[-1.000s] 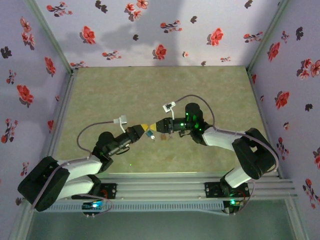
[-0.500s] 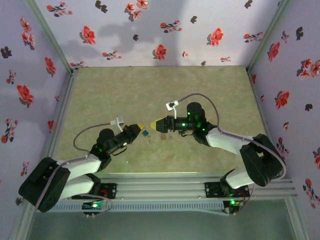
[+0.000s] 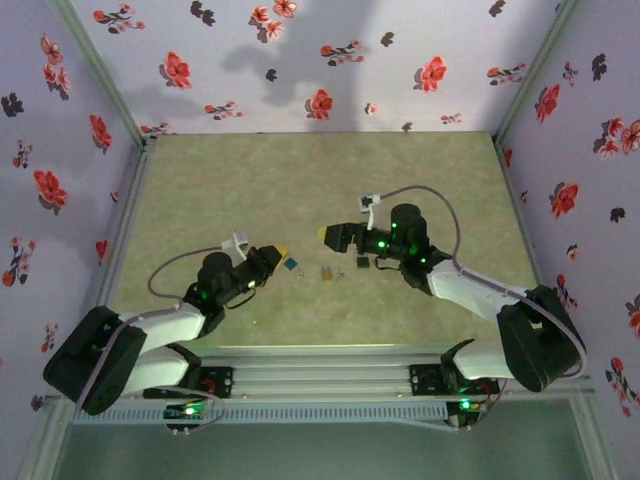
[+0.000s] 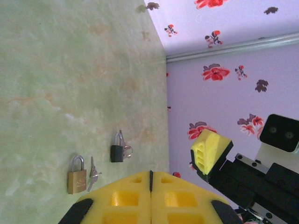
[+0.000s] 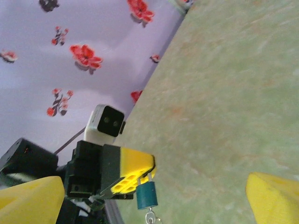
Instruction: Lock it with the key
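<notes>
With the left gripper [image 5: 139,175] clamped on the teal padlock [image 5: 147,196], the wide-open right gripper [image 3: 335,240] probably needed to pinch the dangling key [image 5: 150,216] squarely.

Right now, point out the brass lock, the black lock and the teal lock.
brass lock [image 4: 77,182], left wrist view, body.
black lock [image 4: 117,154], left wrist view, body.
teal lock [image 5: 146,196], right wrist view, body.

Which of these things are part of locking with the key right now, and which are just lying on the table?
In the job: teal padlock hanging from the shut left tool, the key dangling under it, open right tool.
Lying about: brass padlock with its keys, black padlock, both on the table.
</notes>
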Controlling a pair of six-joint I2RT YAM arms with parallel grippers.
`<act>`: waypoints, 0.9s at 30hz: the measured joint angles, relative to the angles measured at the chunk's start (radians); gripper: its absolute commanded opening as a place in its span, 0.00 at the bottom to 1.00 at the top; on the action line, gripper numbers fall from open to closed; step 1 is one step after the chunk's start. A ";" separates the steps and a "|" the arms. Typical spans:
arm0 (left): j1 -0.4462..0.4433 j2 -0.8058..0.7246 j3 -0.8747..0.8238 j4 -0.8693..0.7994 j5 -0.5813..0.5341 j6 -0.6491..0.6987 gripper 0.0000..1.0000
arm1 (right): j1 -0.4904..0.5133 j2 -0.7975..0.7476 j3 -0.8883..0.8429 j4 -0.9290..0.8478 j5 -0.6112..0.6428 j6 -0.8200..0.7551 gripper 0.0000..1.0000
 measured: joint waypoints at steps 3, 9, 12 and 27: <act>0.001 0.038 0.002 0.023 -0.007 -0.034 0.00 | -0.018 -0.001 0.000 -0.014 0.032 0.022 1.00; 0.002 0.139 0.021 0.091 -0.011 -0.097 0.00 | -0.035 -0.002 -0.015 -0.023 0.093 0.059 0.99; 0.002 0.184 0.034 0.128 -0.011 -0.124 0.00 | -0.042 -0.002 -0.020 -0.029 0.111 0.076 0.99; 0.002 0.299 0.107 0.197 -0.010 -0.163 0.00 | -0.044 0.089 -0.020 -0.029 0.105 0.155 0.92</act>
